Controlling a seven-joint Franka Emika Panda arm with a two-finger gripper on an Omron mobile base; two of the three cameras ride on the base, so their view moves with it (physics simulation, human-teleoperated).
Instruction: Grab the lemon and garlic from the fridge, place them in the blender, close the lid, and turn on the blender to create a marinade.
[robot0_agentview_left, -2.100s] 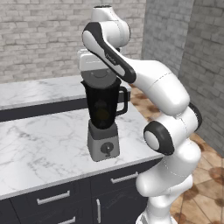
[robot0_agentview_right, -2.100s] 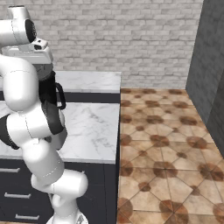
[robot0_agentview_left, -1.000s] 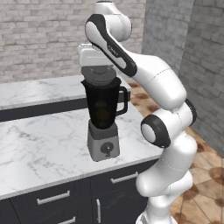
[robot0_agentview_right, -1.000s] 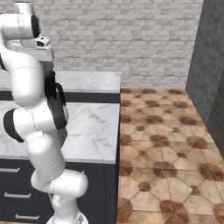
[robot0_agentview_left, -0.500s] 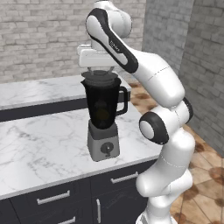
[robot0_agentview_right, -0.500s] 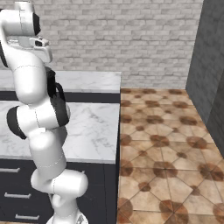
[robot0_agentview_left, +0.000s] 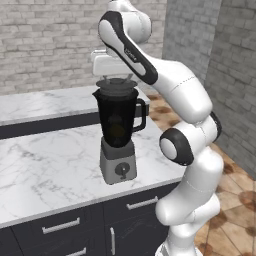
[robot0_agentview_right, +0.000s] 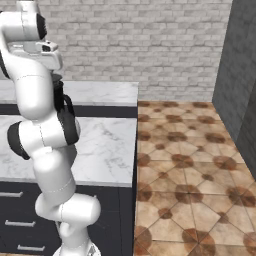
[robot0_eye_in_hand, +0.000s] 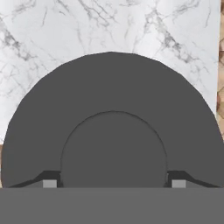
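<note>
The pincer (robot0_eye_in_hand: 112, 183) has risen, spread above the lid (robot0_eye_in_hand: 109, 113) on the blender (robot0_agentview_left: 118, 131).

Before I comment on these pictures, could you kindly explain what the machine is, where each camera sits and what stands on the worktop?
The machine is a white jointed robot arm on a base that can drive, in a rendered kitchen. Two cameras ride on that base, behind the arm to its left and right, and look forward over it. The third sits on the hand and looks straight down past the two-finger gripper.

On the white marble counter stands a tall black see-through blender on a grey square base with a round black knob. The flat round dark grey lid sits on the jar's mouth. The gripper hangs just above it, open, a fingertip either side of the lid's raised centre. It holds nothing.
</note>
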